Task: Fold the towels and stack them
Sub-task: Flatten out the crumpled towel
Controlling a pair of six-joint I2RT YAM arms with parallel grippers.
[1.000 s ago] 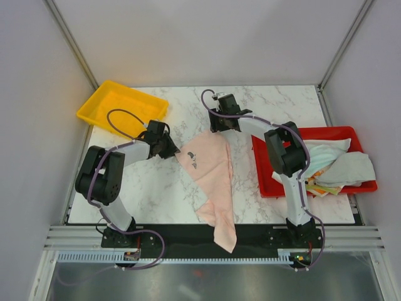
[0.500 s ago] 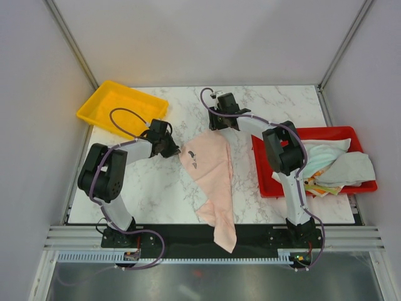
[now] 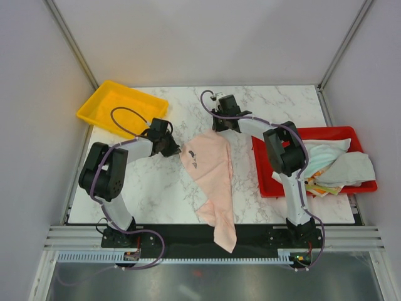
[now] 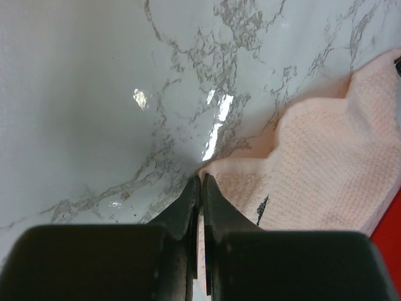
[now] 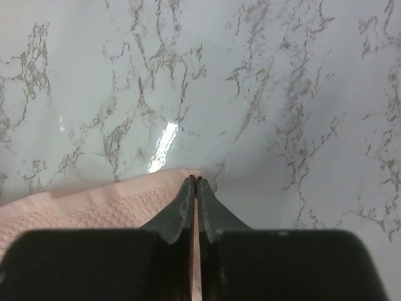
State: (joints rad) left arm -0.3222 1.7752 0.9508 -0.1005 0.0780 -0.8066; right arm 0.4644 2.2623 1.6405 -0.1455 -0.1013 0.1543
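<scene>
Nothing is looking folded yet: one pink towel (image 3: 210, 169) is lying opened out across the middle of the tabletop (image 3: 156, 188), its near end hanging over the near edge. The other towels (image 3: 341, 164) are sitting crumpled in the red tray (image 3: 313, 132) at the right, and no stack is showing anywhere. Both arms are reaching low to the pink towel's far end. The left hand (image 4: 200, 188) is pinching its far left corner, fingers closed tight on the cloth. The right hand (image 5: 195, 187) is nipping the far right corner the same way. I'd judge the first fold is only starting.
</scene>
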